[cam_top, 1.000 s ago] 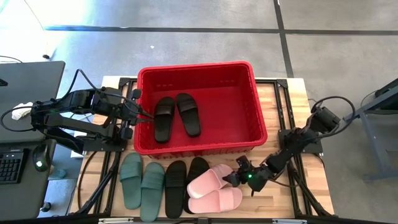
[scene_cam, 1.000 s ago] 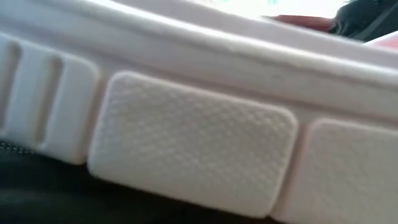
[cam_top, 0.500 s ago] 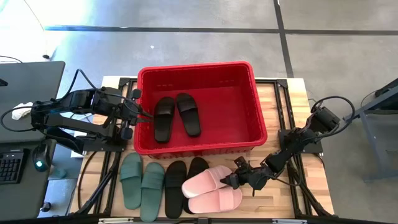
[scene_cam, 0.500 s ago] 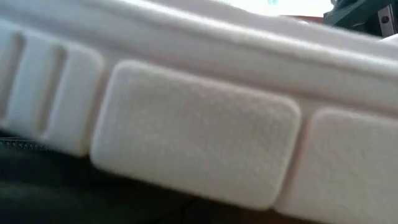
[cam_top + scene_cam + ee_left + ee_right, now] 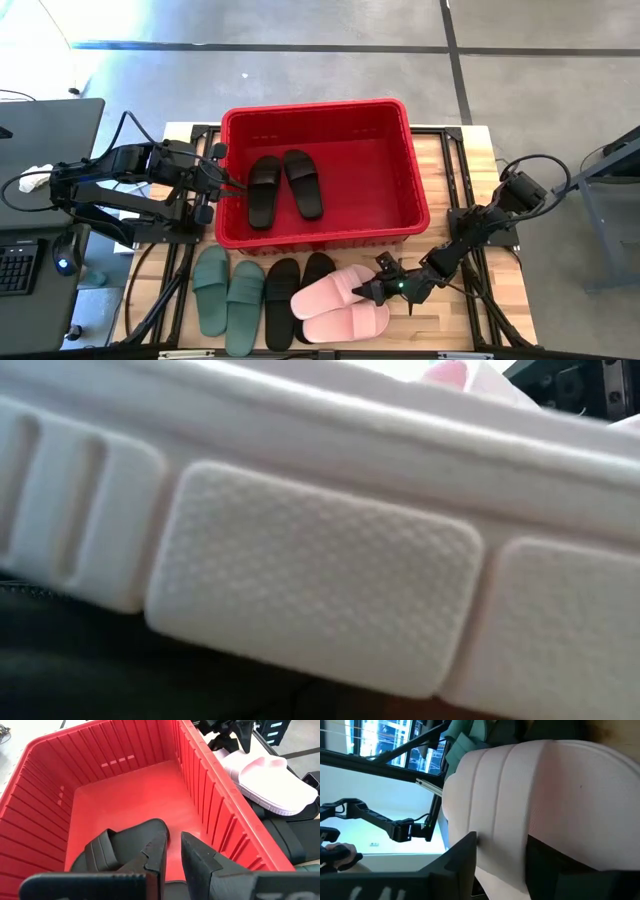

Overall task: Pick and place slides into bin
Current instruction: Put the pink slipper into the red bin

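The red bin (image 5: pixel 320 108) stands mid-table with two black slides (image 5: pixel 265 190) (image 5: pixel 303 183) lying on its floor. In front of it lie a green pair (image 5: pixel 228 292), a black pair (image 5: pixel 283 300) and a pale pink pair. My right gripper (image 5: pixel 373 291) is at the right end of the farther pink slide (image 5: pixel 325 290) and shut on it. The nearer pink slide (image 5: pixel 345 322) lies flat, and its side fills the low view (image 5: pixel 310 600). My left gripper (image 5: pixel 222 187) hangs open and empty over the bin's left rim, above a black slide (image 5: pixel 120 845). My right gripper has the farther pink slide's right end (image 5: pixel 502 815) between its two fingers (image 5: pixel 467 855), one on each side. The fingers come nearly level from the table's right, pointing left along the slide. The slide's left end rests on the black pair.
The bin's right half (image 5: pixel 370 170) holds nothing. A dark side table with a keyboard (image 5: pixel 15 265) stands left of the work table. Bare wood (image 5: pixel 480 190) shows right of the bin. Cables and black frame rails (image 5: pixel 165 290) run along both table sides.
My right gripper has gone a little toward the table's left edge and turned. The farther pink slide has slid left with it, its left end now farther over the black pair. A pink part has come into view at the top of the low view.
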Action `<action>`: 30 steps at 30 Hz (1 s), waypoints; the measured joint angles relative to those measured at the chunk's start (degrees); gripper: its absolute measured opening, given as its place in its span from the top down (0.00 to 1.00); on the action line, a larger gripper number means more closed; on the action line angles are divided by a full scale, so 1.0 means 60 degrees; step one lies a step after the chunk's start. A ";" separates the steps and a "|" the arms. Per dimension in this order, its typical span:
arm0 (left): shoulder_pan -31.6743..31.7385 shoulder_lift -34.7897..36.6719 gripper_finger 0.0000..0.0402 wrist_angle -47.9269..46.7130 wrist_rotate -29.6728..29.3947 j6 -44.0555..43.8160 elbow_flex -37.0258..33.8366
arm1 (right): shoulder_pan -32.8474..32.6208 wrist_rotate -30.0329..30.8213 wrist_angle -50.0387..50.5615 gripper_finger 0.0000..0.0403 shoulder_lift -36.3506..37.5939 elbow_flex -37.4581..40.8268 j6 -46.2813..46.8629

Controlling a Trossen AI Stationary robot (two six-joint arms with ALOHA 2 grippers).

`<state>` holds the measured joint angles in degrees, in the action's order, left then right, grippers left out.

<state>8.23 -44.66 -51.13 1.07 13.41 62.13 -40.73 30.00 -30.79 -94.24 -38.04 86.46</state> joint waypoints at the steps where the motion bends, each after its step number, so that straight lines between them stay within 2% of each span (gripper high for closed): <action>1: 0.0000 0.0000 0.88 0.0000 -0.0001 0.0000 0.0000 | 0.0000 0.0000 0.0000 0.69 0.0000 0.0000 -0.0004; 6: 0.0000 0.0000 0.88 0.0000 -0.0002 0.0000 0.0000 | -0.0004 0.0007 -0.0057 0.79 0.0000 0.0000 -0.0159; 12: 0.0000 0.0000 0.88 -0.0002 -0.0002 0.0000 0.0000 | -0.0007 0.0394 -0.0413 0.98 0.0000 -0.0004 -0.0628; 16: 0.0000 0.0000 0.88 0.0000 -0.0002 0.0000 0.0000 | -0.0002 0.0679 -0.0880 0.98 0.0000 -0.0007 -0.1056; 24: 0.0000 0.0002 0.88 0.0001 0.0042 -0.0007 0.0000 | -0.0003 0.0594 -0.1650 1.00 0.0029 -0.0478 -0.2116; 30: 0.0000 0.0000 0.88 0.0314 0.1538 -0.0033 0.0004 | 0.0071 -0.0448 -0.1203 1.00 0.0033 -0.1439 -0.2604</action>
<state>8.23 -44.66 -49.25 10.30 13.21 62.15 -40.30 27.31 -38.00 -94.04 -46.68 70.83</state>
